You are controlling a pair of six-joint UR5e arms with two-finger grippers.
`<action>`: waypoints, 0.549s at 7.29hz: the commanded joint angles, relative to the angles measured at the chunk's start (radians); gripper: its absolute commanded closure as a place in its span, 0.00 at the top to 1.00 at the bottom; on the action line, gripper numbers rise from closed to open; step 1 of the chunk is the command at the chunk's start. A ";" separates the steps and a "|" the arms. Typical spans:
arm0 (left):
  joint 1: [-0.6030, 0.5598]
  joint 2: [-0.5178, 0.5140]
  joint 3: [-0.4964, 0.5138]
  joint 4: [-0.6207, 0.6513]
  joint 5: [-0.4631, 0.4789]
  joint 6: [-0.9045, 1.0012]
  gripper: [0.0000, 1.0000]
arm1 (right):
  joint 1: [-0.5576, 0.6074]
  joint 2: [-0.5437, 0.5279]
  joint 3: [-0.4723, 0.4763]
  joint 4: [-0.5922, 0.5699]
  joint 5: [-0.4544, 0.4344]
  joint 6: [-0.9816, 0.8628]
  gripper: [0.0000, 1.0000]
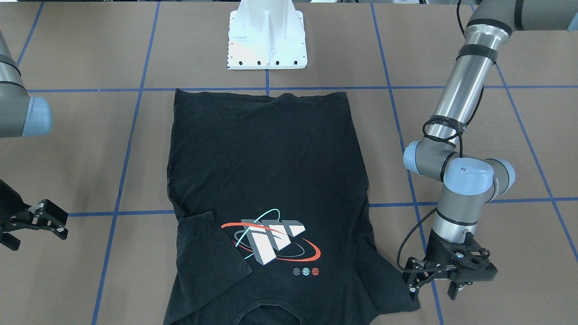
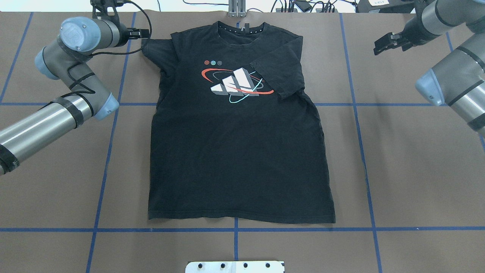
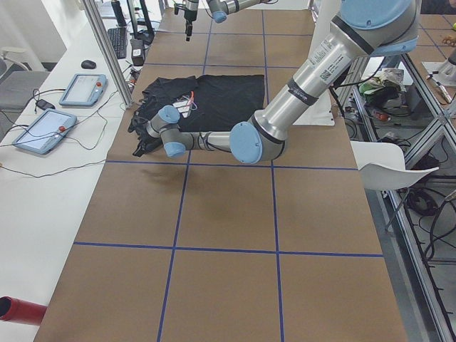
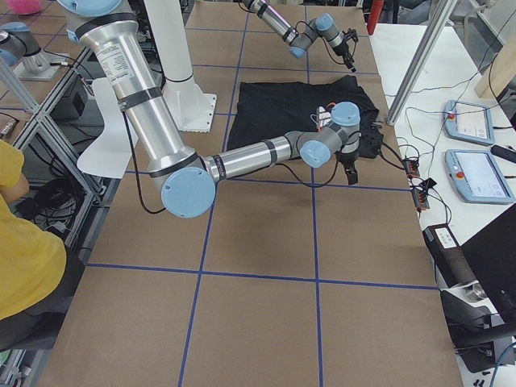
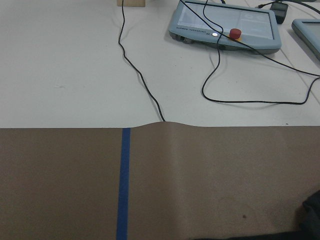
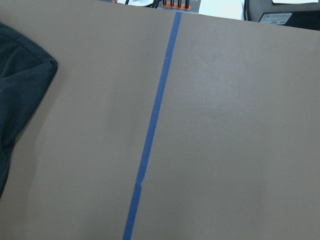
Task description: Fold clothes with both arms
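Presently the left claw (image 1: 433, 291) is hovering low with its jaws standing apart and gripping nothing, one fingertip (image 1: 413, 289) sitting right at the edge of the outspread sleeve (image 1: 384, 275) (whether it is actually touching the cloth, I cannot tell). The right claw (image 1: 63, 225) is also gaping, holding nothing, well apart from the garment. The black T-shirt (image 2: 235, 159) is lying flat on the brown tabletop (image 2: 416, 170), print (image 2: 237, 85) facing up, its other sleeve (image 2: 280, 72) lying folded in over the chest and overlapping the print's edge. That print is showing white-grey blocks, red and cyan rings and three small dots; the neck label (image 2: 246, 27) is too small to read.
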 commanded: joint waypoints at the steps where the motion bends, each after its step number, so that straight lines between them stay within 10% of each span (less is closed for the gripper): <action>1: 0.030 -0.058 0.073 0.000 0.017 -0.011 0.84 | 0.000 -0.002 0.000 0.000 -0.003 0.000 1.00; 4: 0.036 -0.072 0.127 0.002 0.017 -0.008 0.68 | -0.001 -0.002 -0.005 0.000 -0.005 0.000 1.00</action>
